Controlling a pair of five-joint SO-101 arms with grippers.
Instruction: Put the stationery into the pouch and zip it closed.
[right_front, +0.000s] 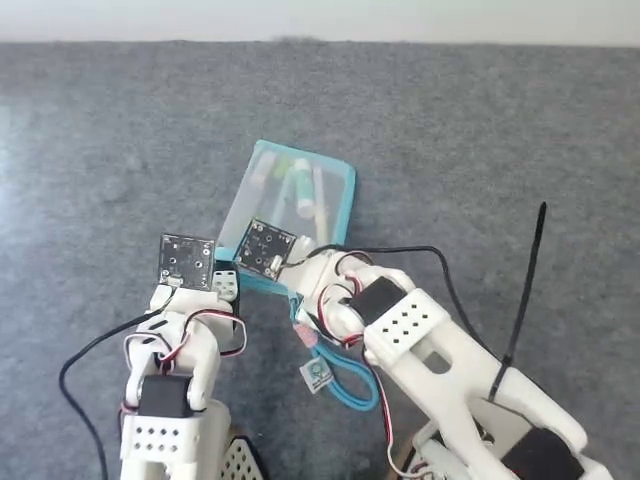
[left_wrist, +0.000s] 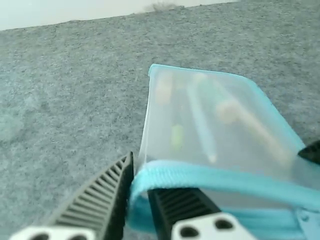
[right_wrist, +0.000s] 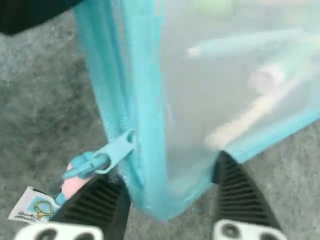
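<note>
The pouch (right_front: 300, 195) is translucent with teal edging and lies mid-table, with several pens and markers (right_front: 300, 190) inside it. In the left wrist view my left gripper (left_wrist: 140, 200) is shut on the pouch's (left_wrist: 210, 125) teal zipper edge at its near corner. In the high view that gripper (right_front: 228, 283) sits at the pouch's near left corner. My right gripper (right_wrist: 170, 205) stands open with the zipper end of the pouch (right_wrist: 210, 100) between its fingers. The teal zipper pull (right_wrist: 107, 152) hangs beside one of its fingers (right_wrist: 100, 205). From above, the right gripper (right_front: 290, 275) is at the pouch's near edge.
A teal cord loop (right_front: 350, 390) with a pink tab and a white label (right_front: 317, 376) trails from the zipper toward the arms. A black cable (right_front: 420, 255) and a black strip (right_front: 525, 290) run by the right arm. Grey felt (right_front: 120, 150) covers the table.
</note>
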